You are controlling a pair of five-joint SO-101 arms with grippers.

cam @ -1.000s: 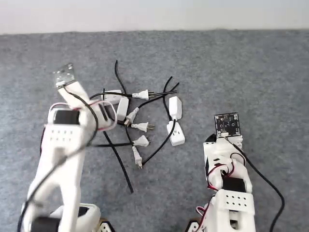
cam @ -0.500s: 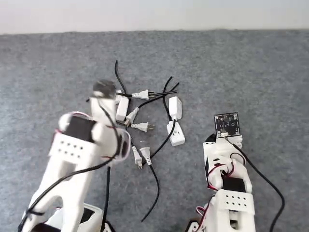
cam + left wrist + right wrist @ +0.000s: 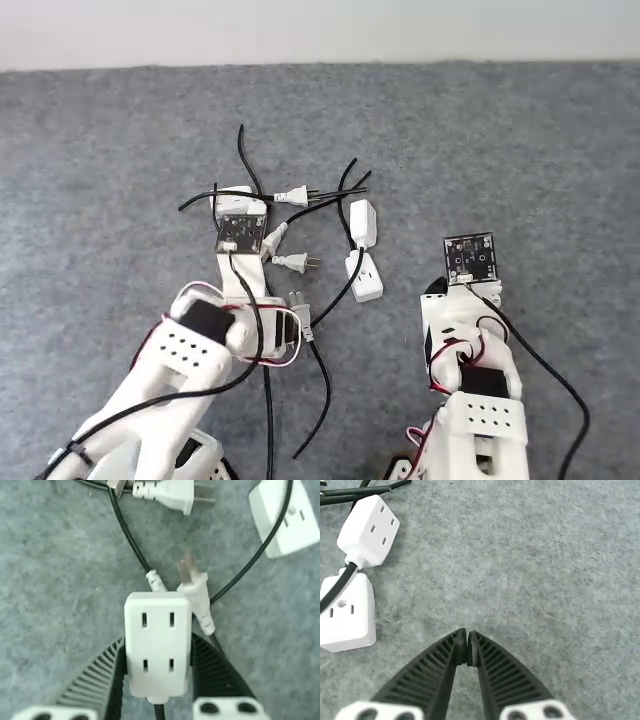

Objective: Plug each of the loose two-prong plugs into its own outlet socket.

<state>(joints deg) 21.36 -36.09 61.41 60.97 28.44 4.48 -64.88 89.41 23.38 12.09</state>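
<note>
The two-outlet socket block was held slots-up just above the grey carpet, clamped across its sides by the left gripper. A loose two-prong plug rested just beside it. The right gripper, fingers closed on nothing, hovered well apart. The step called for a firm, level hold so prongs could meet one slot pair squarely.

Place: robot test bench, probably a lab
Surface: grey felt mat over the tabletop; plain white wall along its far edge
Rig: left arm and right arm, wiring exposed
</note>
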